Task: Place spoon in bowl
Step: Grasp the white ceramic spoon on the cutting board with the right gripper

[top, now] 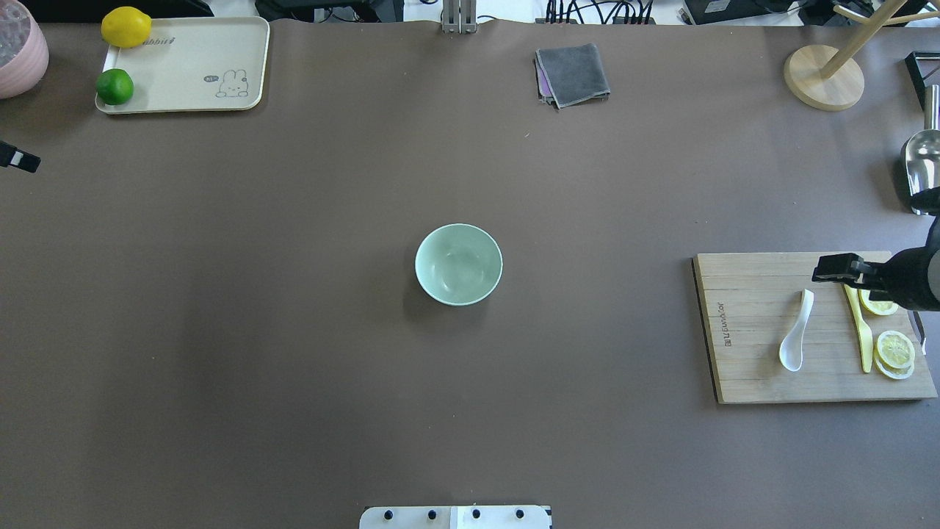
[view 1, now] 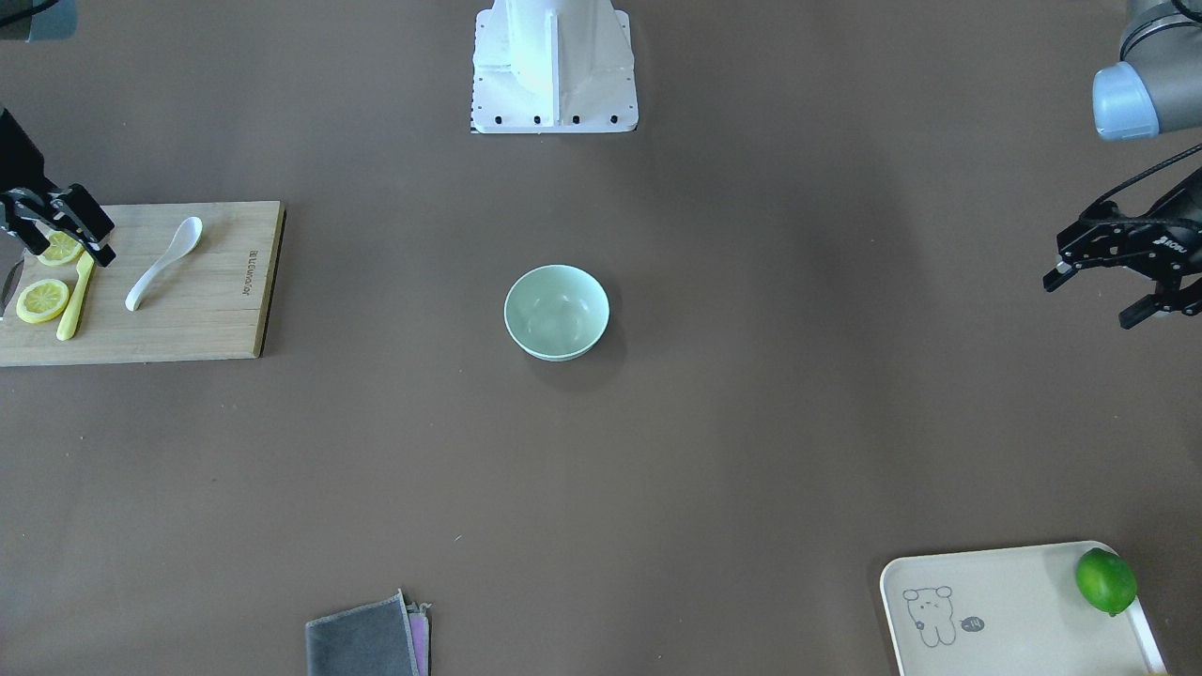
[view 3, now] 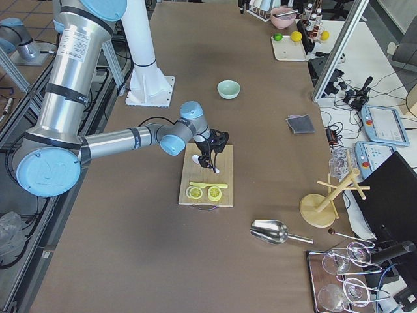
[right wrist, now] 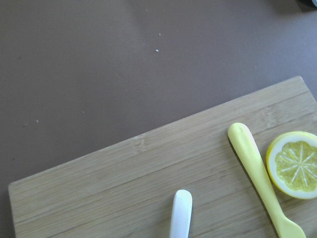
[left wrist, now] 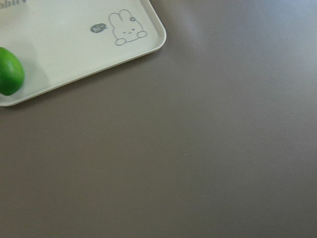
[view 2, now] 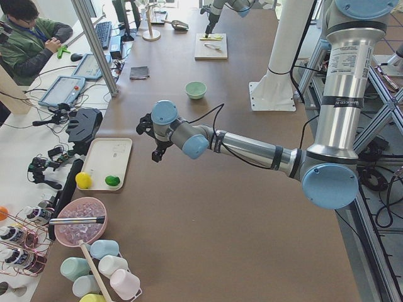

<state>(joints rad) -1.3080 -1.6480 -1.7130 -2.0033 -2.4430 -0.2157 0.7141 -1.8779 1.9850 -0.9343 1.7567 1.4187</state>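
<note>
The white spoon [top: 797, 342] lies on a wooden cutting board [top: 749, 367] at the table's right side, at the left in the front view [view 1: 164, 263]; its handle tip shows in the right wrist view [right wrist: 181, 213]. The empty mint-green bowl [top: 458, 264] stands mid-table, also in the front view [view 1: 557, 312]. My right gripper [view 1: 66, 244] is open and empty, hovering over the board's outer part near the yellow knife, beside the spoon and apart from it. My left gripper [view 1: 1094, 299] is open and empty, far off at the table's left edge.
A yellow knife [top: 861, 330] and lemon slices [top: 896, 349] lie on the board beside the spoon. A cream tray [top: 183, 66] with a lime [top: 115, 87] and a lemon [top: 126, 27] sits far left. A grey cloth [top: 573, 73], a wooden stand [top: 822, 77] and a metal scoop [top: 922, 165] lie at the far side.
</note>
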